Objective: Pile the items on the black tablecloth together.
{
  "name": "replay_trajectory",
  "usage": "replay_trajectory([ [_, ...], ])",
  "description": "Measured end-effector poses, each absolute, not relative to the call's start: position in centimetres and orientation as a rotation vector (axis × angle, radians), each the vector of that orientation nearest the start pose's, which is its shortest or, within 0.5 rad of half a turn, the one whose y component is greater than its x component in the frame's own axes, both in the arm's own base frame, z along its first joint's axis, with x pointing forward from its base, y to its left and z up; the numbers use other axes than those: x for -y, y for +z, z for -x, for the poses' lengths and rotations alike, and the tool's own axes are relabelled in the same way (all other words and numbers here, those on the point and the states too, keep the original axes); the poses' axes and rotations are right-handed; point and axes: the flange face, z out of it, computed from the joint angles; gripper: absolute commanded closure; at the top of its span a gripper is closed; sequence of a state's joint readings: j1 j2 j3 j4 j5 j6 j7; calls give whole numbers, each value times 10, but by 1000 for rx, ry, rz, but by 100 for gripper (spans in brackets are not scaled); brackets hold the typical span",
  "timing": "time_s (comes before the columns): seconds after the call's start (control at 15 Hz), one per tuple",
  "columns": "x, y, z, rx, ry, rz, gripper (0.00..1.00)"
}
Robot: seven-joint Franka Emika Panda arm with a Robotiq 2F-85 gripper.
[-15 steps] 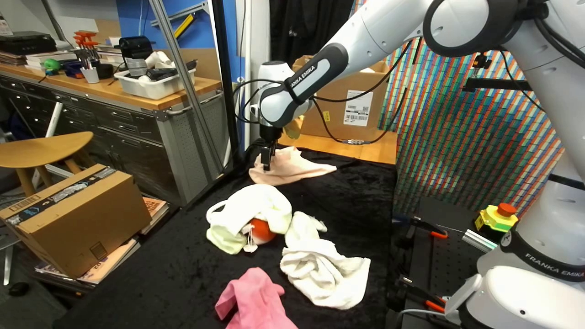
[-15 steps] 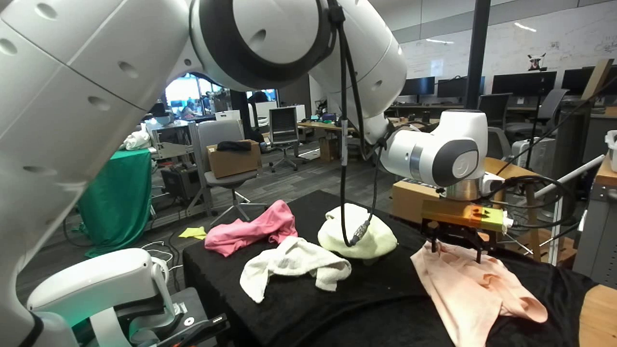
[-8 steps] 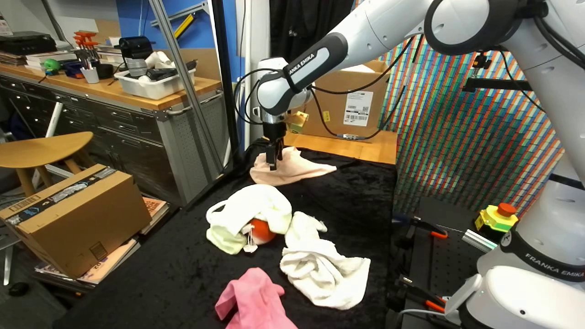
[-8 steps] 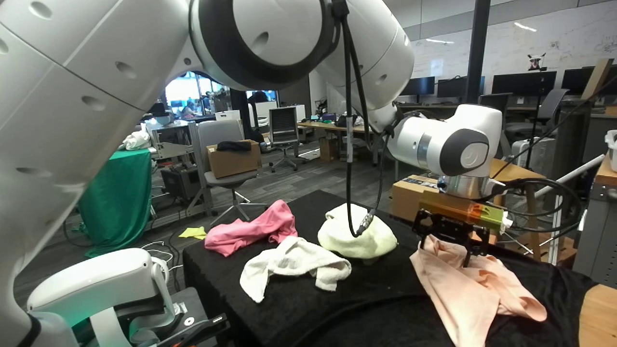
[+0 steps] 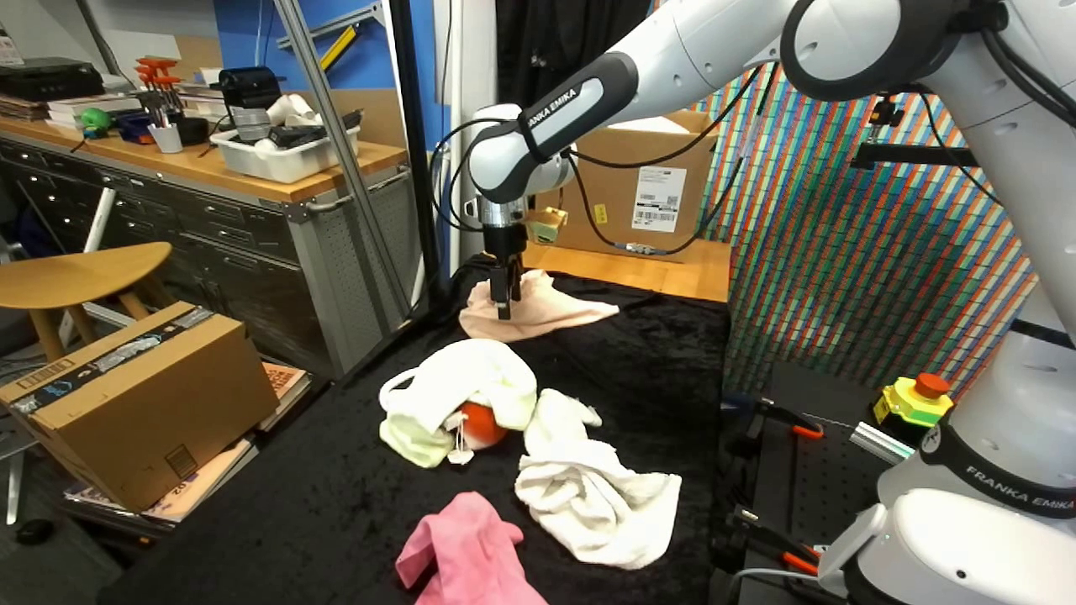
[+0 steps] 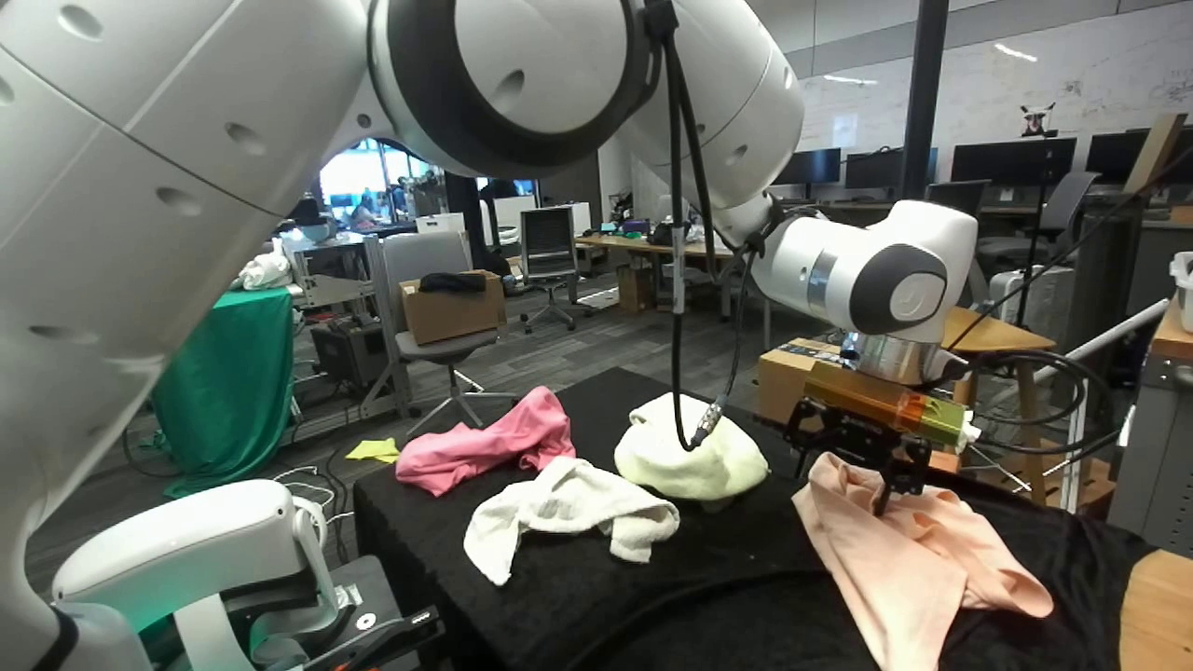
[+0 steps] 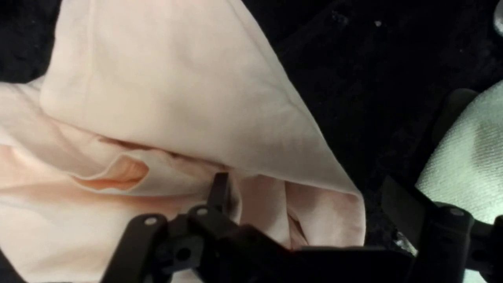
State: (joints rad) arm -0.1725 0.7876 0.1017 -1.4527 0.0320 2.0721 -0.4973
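A pale peach cloth lies rumpled at one end of the black tablecloth. Over it my gripper stands open, one finger down against its folds and the other beyond its edge, over black fabric. In an exterior view the gripper reaches down at this cloth. The pale yellow-green cloth partly covers a red ball, with a white loop at its side. A white cloth lies beside them. The bright pink cloth is set apart.
A big cardboard box stands behind the tablecloth on a wooden surface. Another cardboard box is beside the table. A dark cable hangs from the arm in front of the yellow-green cloth. An emergency stop sits near the base.
My gripper has turned and shifted slightly over the peach cloth, with the wrist rising and then settling a little lower. The peach cloth has barely stirred; the other items stay put.
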Motion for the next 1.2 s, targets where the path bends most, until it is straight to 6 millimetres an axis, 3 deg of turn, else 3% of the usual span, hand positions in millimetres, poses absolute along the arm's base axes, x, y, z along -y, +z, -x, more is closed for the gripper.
replay_trajectory([
  [0.6,70,186,-708,550,104,2984,0],
  [0.67,71,185,-709,544,87,2992,7],
  [0.73,72,184,-710,538,72,2998,26],
  [1.2,76,186,-713,489,34,3021,80],
])
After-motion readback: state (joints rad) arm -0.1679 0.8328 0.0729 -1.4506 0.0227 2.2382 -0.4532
